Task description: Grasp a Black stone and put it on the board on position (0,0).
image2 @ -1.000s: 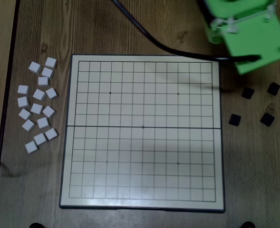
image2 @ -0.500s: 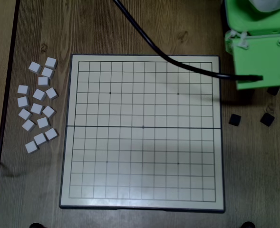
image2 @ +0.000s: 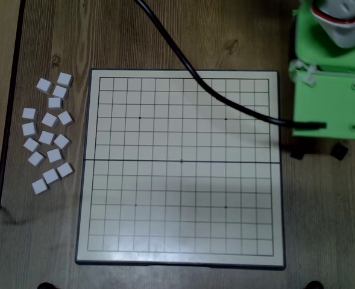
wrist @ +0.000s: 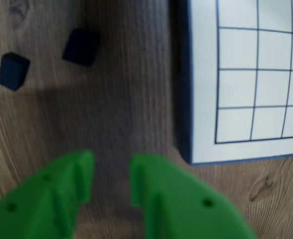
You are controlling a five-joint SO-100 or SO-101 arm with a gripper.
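Wrist view: tool point(wrist: 111, 174) empty, jaws narrowly parted over bare tabletop point(wrist: 121, 99). I'd widen, then center on nearest Black stone point(wrist: 80, 46) before descending.

The board point(image2: 180, 168) is lying flat on the wooden worktop, a large off-white square with a thin black grid, a dark frame, small star dots and a dark fold line crossing its middle. No stones are sitting on it. In the wrist view one corner of the board point(wrist: 245, 74) is showing at the right, its dark edge standing against the wood grain. Two black stones are lying on the bare wood well left of that corner, close to each other but apart: one Black stone point(wrist: 81, 47) nearer the board, another point(wrist: 13, 70) further out. Both are small matte cubes, slightly turned. From overhead, two dark stones point(image2: 297, 155) point(image2: 339, 152) are peeking out just right of the board's edge, partly covered.
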